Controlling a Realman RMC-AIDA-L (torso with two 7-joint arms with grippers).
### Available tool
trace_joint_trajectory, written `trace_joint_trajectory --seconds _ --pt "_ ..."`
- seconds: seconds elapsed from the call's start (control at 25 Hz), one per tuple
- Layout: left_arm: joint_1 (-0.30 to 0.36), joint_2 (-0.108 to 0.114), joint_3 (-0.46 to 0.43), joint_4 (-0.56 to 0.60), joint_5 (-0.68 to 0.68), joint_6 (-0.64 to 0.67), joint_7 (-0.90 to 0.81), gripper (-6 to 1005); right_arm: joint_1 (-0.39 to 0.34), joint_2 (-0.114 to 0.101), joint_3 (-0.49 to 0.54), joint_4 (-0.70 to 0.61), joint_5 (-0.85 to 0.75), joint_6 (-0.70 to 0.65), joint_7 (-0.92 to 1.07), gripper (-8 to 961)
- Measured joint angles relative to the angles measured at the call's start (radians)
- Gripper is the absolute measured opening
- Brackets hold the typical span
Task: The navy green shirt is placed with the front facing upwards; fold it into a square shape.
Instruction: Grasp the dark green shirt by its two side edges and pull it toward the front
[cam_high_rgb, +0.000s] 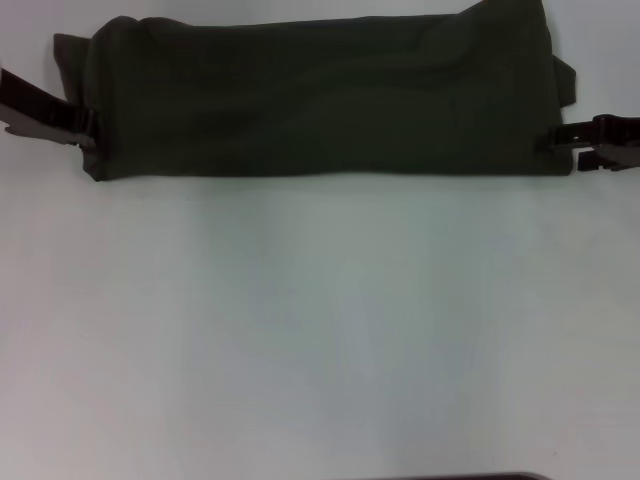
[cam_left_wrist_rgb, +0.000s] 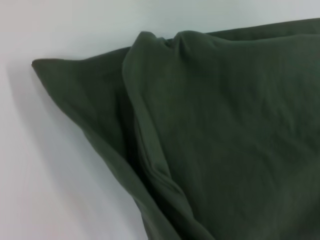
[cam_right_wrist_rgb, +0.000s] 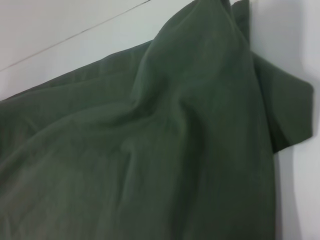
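Note:
The navy green shirt (cam_high_rgb: 320, 95) lies across the far part of the white table as a wide, folded band, with no lettering showing. A sleeve tip sticks out at each end. My left gripper (cam_high_rgb: 85, 125) is at the band's left edge, touching the cloth. My right gripper (cam_high_rgb: 558, 140) meets the right edge the same way. In the left wrist view the shirt (cam_left_wrist_rgb: 225, 140) fills most of the picture, wrinkled, with a sleeve corner pointing out. The right wrist view shows the shirt (cam_right_wrist_rgb: 150, 165) in soft folds, a sleeve jutting off to one side.
The white table (cam_high_rgb: 320, 330) stretches bare from the shirt toward me. A dark strip (cam_high_rgb: 470, 477) shows at the near edge. A thin seam line (cam_right_wrist_rgb: 75, 35) crosses the table surface beyond the shirt in the right wrist view.

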Motion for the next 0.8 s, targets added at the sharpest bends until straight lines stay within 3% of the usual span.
trace_joint_trajectory --seconds 0.8 --pt "0.005 -0.006 0.005 0.000 0.002 -0.003 0.009 -1 0.039 0.010 0.000 0.065 0.000 0.053 -0.012 892"
